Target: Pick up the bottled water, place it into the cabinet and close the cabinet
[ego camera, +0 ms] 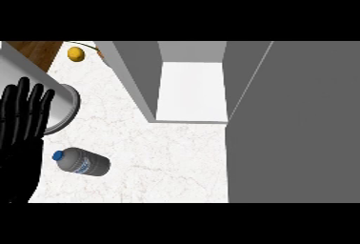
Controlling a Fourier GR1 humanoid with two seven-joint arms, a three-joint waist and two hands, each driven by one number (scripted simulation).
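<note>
A bottled water (83, 162) with a blue cap lies on its side on the white marble counter (162, 157), cap pointing left. My left hand (21, 124) rests at the view's left edge, fingers straight and pointing up, just left of the bottle and apart from it. The grey cabinet (190, 90) stands open at the back, its white inside shelf bare. Its grey door (295, 124) swings out and fills the right side of the view. My right hand does not show.
A grey round vessel (65, 109) sits at the left behind my left hand. A yellow fruit (76, 54) lies at the back left, near a brown wooden strip (38, 50).
</note>
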